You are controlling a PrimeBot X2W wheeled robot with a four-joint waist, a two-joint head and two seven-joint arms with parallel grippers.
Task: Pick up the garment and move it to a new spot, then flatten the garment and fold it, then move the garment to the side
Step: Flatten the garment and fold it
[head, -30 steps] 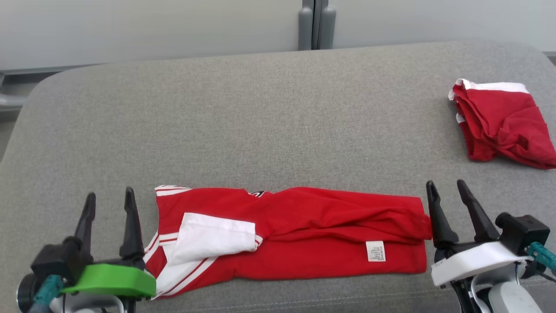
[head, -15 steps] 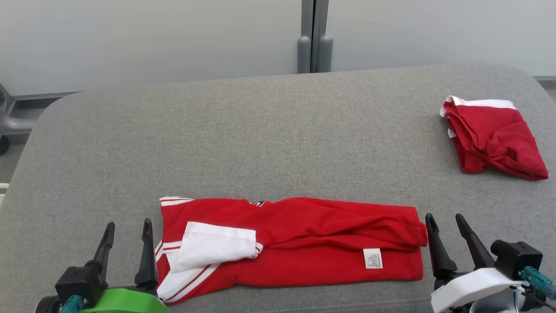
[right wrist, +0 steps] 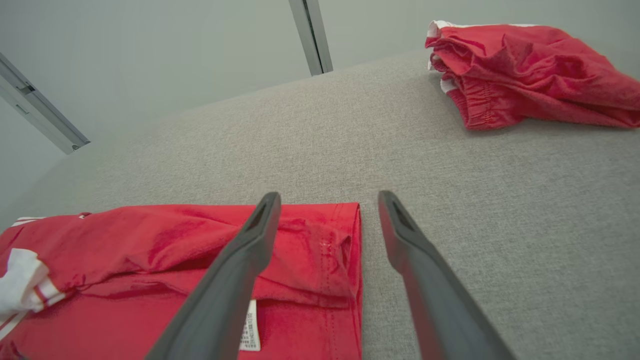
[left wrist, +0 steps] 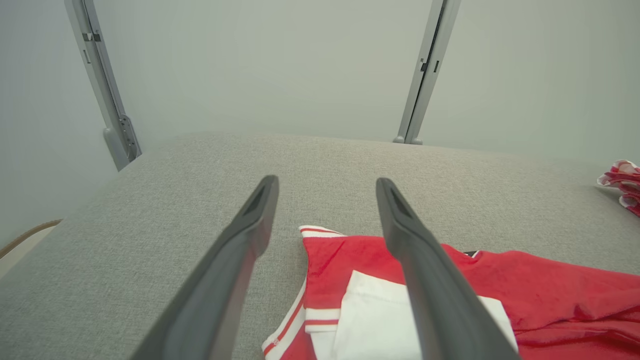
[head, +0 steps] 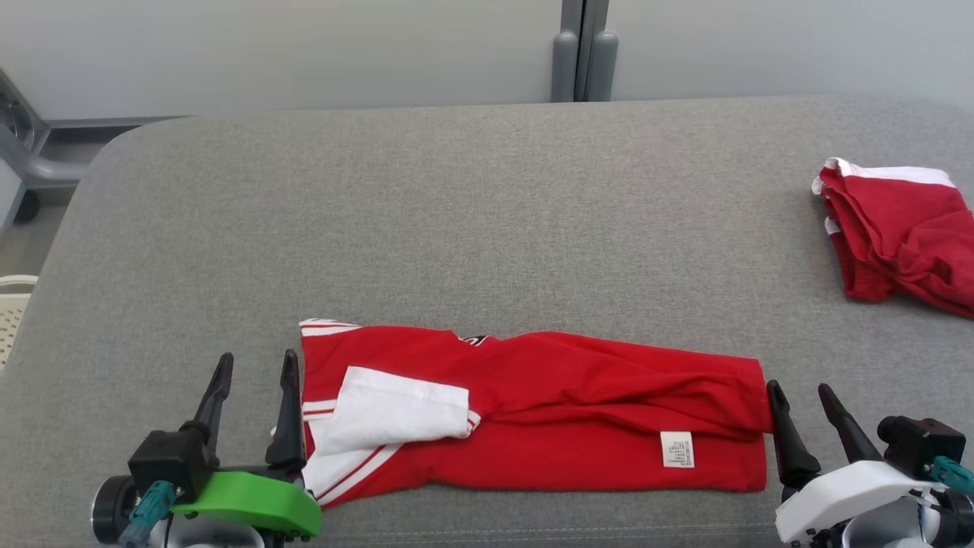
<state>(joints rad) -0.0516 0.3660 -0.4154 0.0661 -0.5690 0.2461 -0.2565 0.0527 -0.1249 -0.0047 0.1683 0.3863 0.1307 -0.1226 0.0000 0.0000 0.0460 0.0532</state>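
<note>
Nearest, at 7 o'clock in the head view, the left tool (head: 258, 355) has its two long dark tapered fingers spread apart, with nothing between them. Its inner finger stands at the left end of the garment (head: 571, 411). At 5 o'clock the right tool (head: 798, 385) is also spread and holds nothing, and its inner finger is at the garment's right end. I cannot tell if either finger touches the cloth.

The garment lies at 6 o'clock between both tools. It is a long red band of soft knit, folded lengthwise and a little wrinkled. A white sleeve (head: 396, 411) with red stripes is folded over its left part, and a small white label (head: 677, 449) is near the right end.

The worktop (head: 487, 213) is padded, with grey woven cloth and rounded corners. At 2 o'clock a second red garment (head: 898, 228) with white trim lies in a crumpled bundle, well apart. At 12 o'clock a grey metal post (head: 584, 53) stands against a smooth pale wall.
</note>
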